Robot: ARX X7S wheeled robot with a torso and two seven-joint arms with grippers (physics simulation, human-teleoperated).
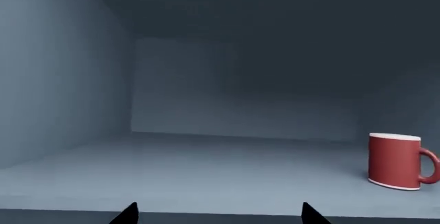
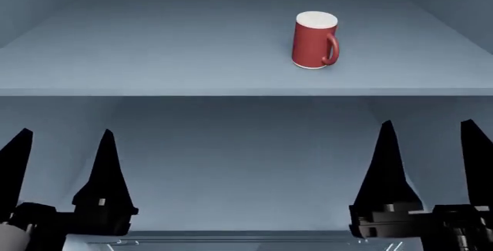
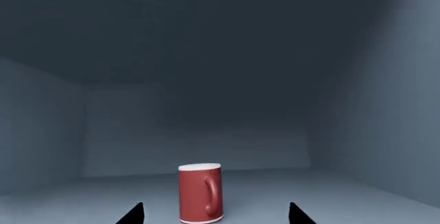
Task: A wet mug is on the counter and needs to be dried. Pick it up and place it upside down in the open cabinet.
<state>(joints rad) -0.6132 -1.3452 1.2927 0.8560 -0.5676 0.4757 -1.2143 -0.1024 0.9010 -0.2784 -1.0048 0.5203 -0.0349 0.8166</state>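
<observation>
Both end effectors released and empty: left end effector [image 2: 62, 147] and right end effector [image 2: 428, 141] with fingers spread apart, low in front of the cabinet [image 2: 431, 147], well short of the mug [image 2: 314, 40]. Red mug standing upside down, white base up, on the cabinet's shelf [image 2: 154, 49], toward its right side, handle to the right, touched by neither.

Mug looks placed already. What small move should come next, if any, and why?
Probably just back both arms away. The mug stands on the cabinet shelf with its flat white base up, apart from both the left pincer and the right pincer, which are open and empty.
</observation>
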